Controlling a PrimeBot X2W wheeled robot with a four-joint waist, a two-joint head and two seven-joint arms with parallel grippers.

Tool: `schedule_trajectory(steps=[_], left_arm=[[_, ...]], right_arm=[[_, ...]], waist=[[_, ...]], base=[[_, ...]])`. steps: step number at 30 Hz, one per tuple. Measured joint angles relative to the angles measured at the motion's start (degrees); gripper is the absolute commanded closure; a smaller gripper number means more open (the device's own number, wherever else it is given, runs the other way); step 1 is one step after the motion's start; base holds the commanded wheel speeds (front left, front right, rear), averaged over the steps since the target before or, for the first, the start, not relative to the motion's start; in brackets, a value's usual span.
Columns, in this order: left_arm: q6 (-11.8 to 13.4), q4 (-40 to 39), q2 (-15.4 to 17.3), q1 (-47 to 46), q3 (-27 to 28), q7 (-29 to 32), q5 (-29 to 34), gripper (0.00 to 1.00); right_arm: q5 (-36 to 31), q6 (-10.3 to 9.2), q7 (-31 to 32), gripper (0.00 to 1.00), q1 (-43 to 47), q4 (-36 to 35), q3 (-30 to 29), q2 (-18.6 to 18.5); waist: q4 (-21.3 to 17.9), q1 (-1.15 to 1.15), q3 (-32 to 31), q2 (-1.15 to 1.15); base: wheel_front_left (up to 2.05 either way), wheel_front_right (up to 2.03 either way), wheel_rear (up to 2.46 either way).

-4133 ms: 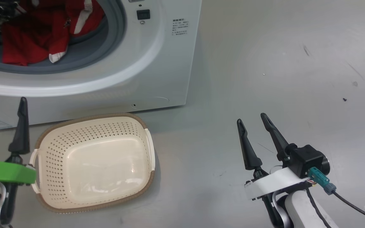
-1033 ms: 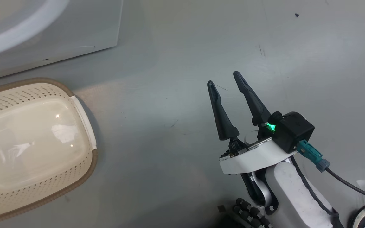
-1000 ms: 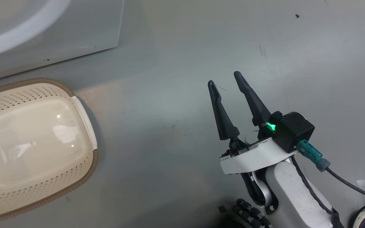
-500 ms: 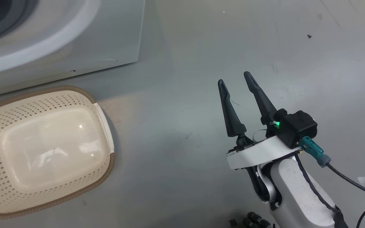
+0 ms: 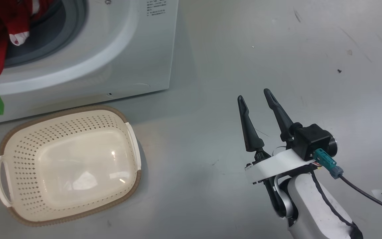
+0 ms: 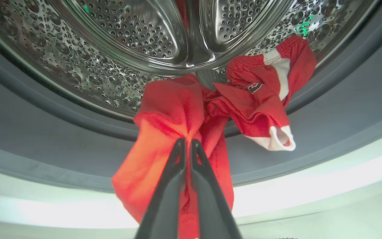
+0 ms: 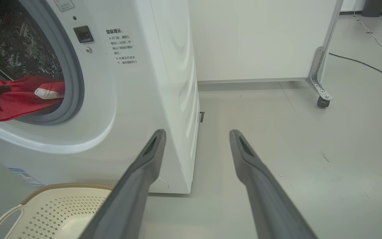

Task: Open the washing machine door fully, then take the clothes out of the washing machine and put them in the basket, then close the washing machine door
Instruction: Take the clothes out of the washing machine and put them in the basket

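Fabric this light and limp will sag and trail. Your left gripper (image 6: 187, 143) is clamped on a bunched fold of the clothes (image 6: 171, 109), which drape over the washing machine (image 5: 138, 66) seal and perhaps snag there. Your right gripper (image 5: 253, 94) hangs spread and holds nothing.

The red garment (image 6: 171, 109) with white panels spills from the perforated steel drum (image 6: 128, 30) over the grey seal (image 6: 45, 109) of the white washing machine (image 5: 138, 49). The cream perforated basket (image 5: 78, 123) stands upright just before its base.
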Motion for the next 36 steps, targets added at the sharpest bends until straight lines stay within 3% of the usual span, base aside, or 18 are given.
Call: schedule_trajectory(steps=[22,36], left_arm=[[-1.92,0.83,-2.7,9.23,-0.15,-10.15,-1.43,1.0],[-3.01,-7.33,-4.12,13.43,0.46,-11.77,-2.09,1.0]], right_arm=[[-0.98,1.35,0.0,0.0,3.89,2.02,-4.67,-0.64],[-1.57,2.59,0.0,0.0,6.8,2.54,-6.58,-0.81]], waist=[[5.53,0.0,-11.1,0.0],[7.7,0.0,-15.7,0.0]], base=[[0.0,0.0,0.0],[0.0,0.0,0.0]])
